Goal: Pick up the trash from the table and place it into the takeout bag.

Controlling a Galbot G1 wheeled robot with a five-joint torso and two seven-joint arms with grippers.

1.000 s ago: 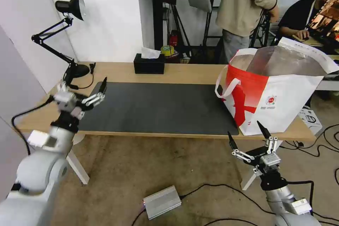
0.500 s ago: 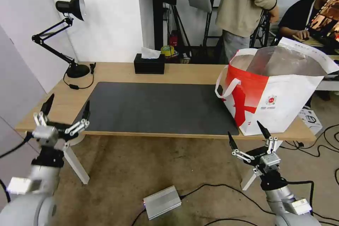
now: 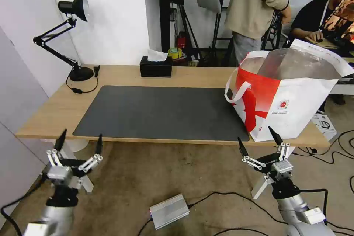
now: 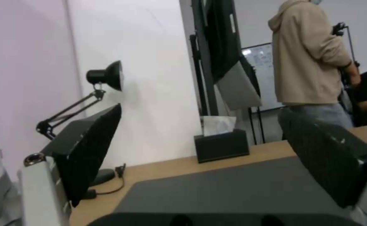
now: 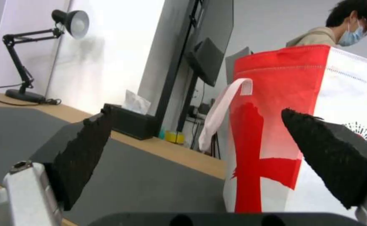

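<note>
Presently both grippers, left gripper (image 3: 79, 143) and right gripper (image 3: 258, 140), hang in front of the tabletop (image 3: 55, 107) edge, jaws spread, empty.

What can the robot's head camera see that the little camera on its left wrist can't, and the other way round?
Only the head view takes in the takeout bag standing at the table's right end, the right gripper open in front of the table's front edge, and a silver box on the floor. Only the left wrist view gives a close look at the left gripper, open, and a whiteboard behind the person. Both show the table, its dark mat, the desk lamp and the black tissue box.
</note>
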